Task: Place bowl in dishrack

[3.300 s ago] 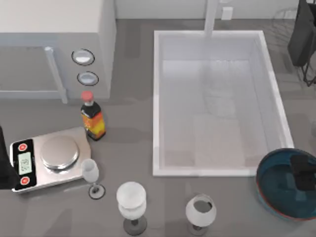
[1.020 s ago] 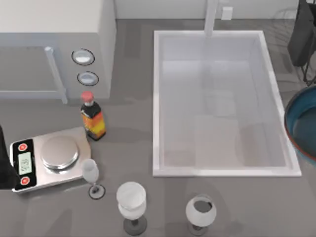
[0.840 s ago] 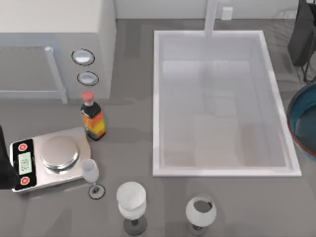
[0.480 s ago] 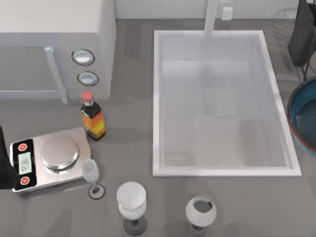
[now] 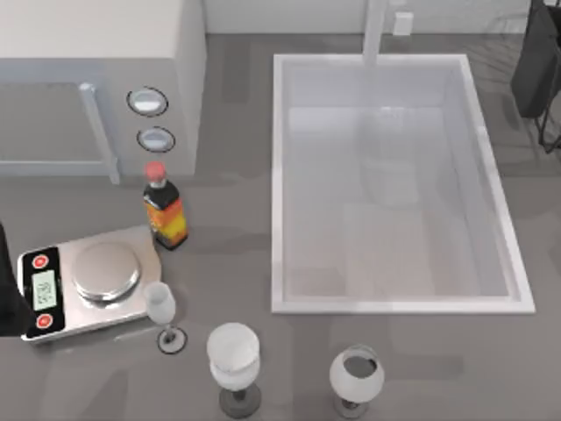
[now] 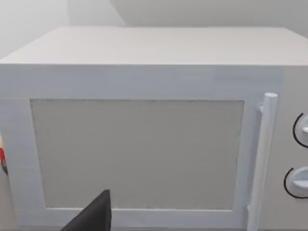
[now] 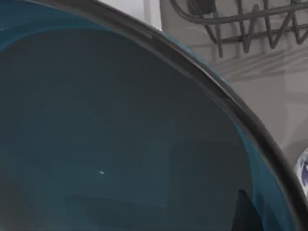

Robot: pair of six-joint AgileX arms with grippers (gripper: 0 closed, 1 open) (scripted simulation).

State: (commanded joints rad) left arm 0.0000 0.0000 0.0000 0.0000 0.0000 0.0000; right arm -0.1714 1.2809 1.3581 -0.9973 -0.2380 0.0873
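The bowl (image 7: 120,139) looms close under the right wrist camera, its teal inside ringed by a dark rim, with the black wires of the dishrack (image 7: 240,21) beyond it over grey counter. The right claw is clenched on the bowl.

From above, the dishrack (image 5: 536,61) sits at the table's two o'clock corner, just right of the white sink (image 5: 280,175). Three stemmed glasses (image 5: 233,364) stand along six to seven o'clock. One sauce bottle (image 5: 164,210) and one kitchen scale (image 5: 88,281) lie toward eight o'clock, one microwave (image 5: 96,53) at ten. The left arm (image 5: 7,294) is parked at the left edge beside the scale; its claw's state cannot be told.
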